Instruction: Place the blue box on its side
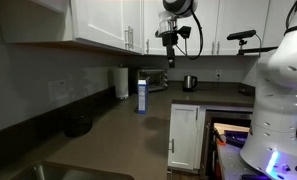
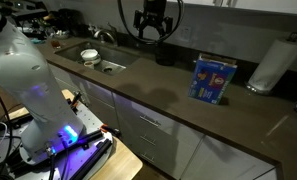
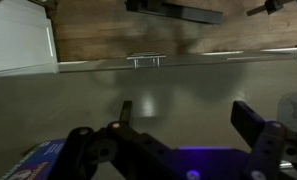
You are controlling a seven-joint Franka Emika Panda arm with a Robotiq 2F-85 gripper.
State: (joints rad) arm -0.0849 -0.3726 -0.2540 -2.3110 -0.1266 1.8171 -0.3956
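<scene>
The blue box (image 1: 143, 95) stands upright on the dark countertop in both exterior views, blue with a white upper part; its printed blue face shows in an exterior view (image 2: 211, 80). My gripper (image 1: 169, 42) hangs in the air above the counter, apart from the box and higher than it, and it also shows in an exterior view (image 2: 151, 33). In the wrist view the gripper (image 3: 184, 108) is open with nothing between the fingers, and a corner of the blue box (image 3: 33, 160) shows at the bottom left.
A white paper towel roll (image 1: 121, 82) stands by the wall near the box, also seen in an exterior view (image 2: 273, 62). A toaster oven (image 1: 154, 80) and a kettle (image 1: 189, 82) stand farther along. A sink (image 2: 106, 65) and a bowl (image 2: 89, 55) lie beyond the gripper. White cabinets hang overhead.
</scene>
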